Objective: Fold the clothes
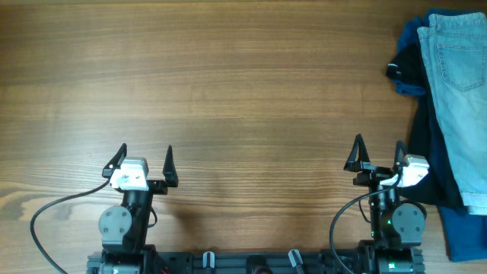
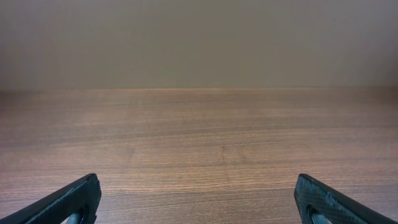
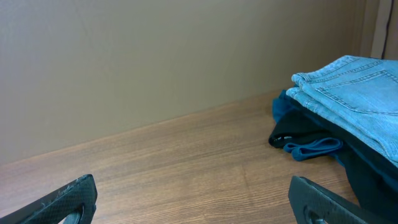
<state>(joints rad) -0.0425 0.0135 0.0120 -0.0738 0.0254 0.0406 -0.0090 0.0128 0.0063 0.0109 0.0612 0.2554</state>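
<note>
The light blue denim shorts (image 1: 459, 84) lie on top of a pile at the table's far right edge, and also show at the right of the right wrist view (image 3: 354, 99). My right gripper (image 1: 377, 161) is open and empty near the front edge, just left of the pile; its fingers show in its own view (image 3: 193, 199). My left gripper (image 1: 144, 163) is open and empty at the front left, far from the shorts, with only bare wood between its fingers (image 2: 198, 199).
A black garment (image 1: 430, 152) and a darker royal-blue garment (image 1: 464, 236) lie under the shorts. The wooden table (image 1: 228, 84) spreads to the left of the pile. A plain wall (image 3: 155, 56) stands behind the table.
</note>
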